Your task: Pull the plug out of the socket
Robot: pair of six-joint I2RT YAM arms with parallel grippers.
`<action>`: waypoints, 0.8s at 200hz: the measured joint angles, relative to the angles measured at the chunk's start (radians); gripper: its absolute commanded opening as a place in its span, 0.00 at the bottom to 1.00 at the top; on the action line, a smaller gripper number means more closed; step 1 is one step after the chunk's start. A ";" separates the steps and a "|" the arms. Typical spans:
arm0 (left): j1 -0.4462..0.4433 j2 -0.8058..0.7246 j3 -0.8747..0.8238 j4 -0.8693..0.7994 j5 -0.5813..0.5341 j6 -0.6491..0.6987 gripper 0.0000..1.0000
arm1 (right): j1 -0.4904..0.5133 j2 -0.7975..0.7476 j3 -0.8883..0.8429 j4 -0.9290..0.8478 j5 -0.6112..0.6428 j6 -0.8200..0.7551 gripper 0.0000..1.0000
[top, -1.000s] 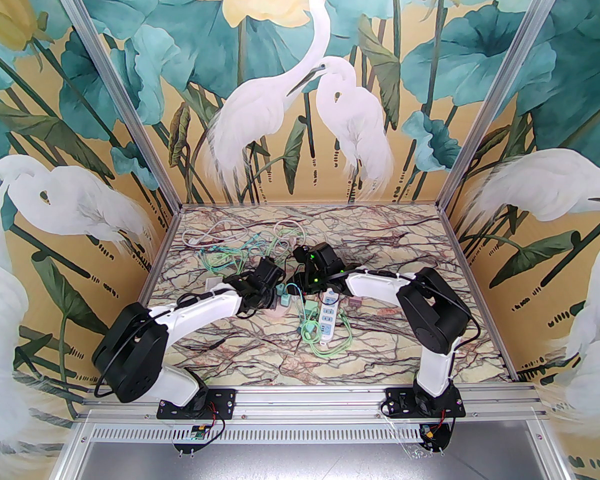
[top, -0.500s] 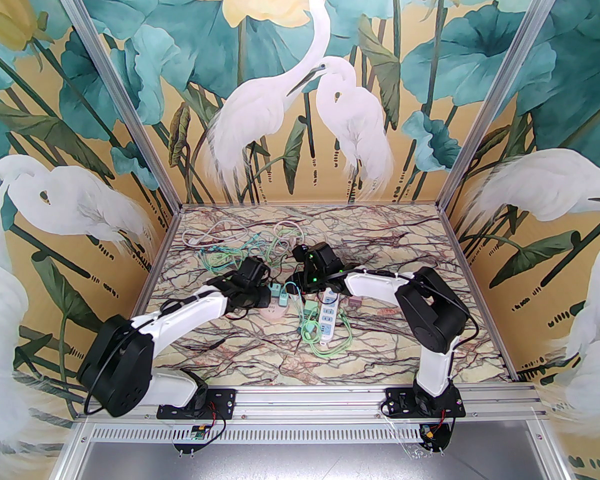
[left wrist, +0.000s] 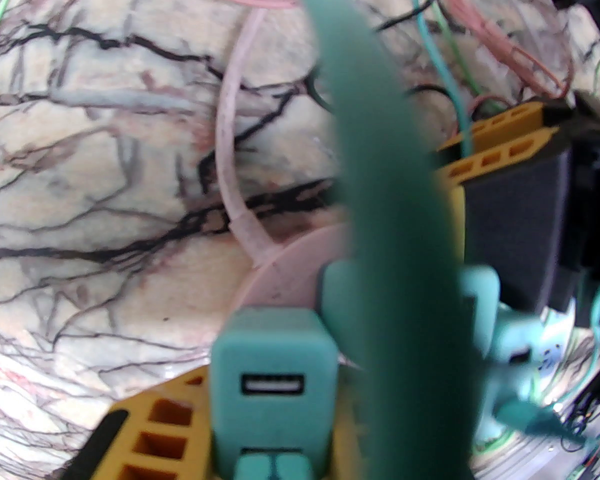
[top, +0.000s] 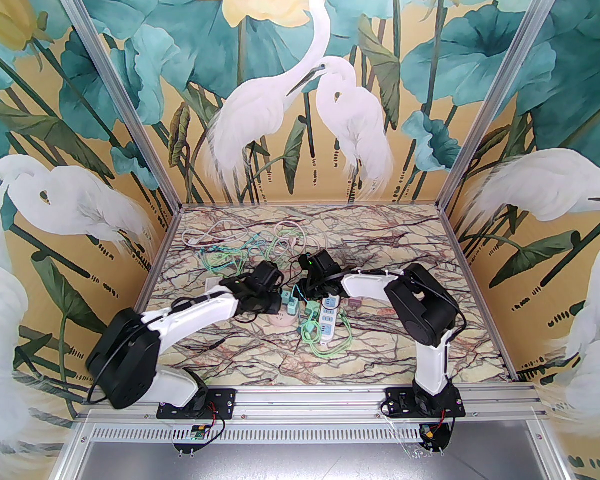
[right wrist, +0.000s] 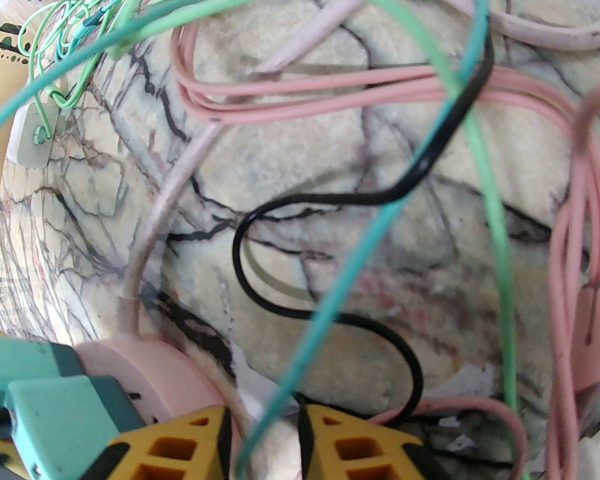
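A teal plug (top: 287, 302) with a USB port (left wrist: 272, 383) sits between the yellow fingers (left wrist: 150, 433) of my left gripper (top: 279, 302), which is shut on it. Right behind it lies the round pink socket (top: 281, 322) (left wrist: 290, 278). I cannot tell whether the plug's prongs are still in it. A second teal plug (left wrist: 480, 293) stands on the socket. My right gripper (top: 308, 294) (right wrist: 262, 413) hovers at the socket's (right wrist: 150, 378) edge. Its jaws are a little apart, with a thin teal cable (right wrist: 330, 298) running through the gap.
A white power strip (top: 328, 320) with a green plug lies just right of the socket. Pink, green, teal and black cables (right wrist: 330, 88) tangle over the marble table (top: 405, 248) behind and around both grippers. A pale green cable (top: 330, 350) loops in front of the strip.
My left arm swung left and then back right, carrying the teal plug right and nearer. The right gripper came down toward the socket, and its arm shifted left.
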 measured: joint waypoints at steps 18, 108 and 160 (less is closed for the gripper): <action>-0.003 0.000 0.000 0.000 -0.007 0.000 0.03 | 0.000 -0.002 0.000 0.000 0.006 0.000 0.31; -0.003 0.000 0.000 0.027 -0.094 0.004 0.02 | -0.021 -0.242 -0.113 0.026 -0.018 -0.007 0.44; -0.003 -0.012 -0.029 0.075 -0.093 0.054 0.02 | -0.023 -0.167 -0.068 0.057 -0.131 -0.004 0.43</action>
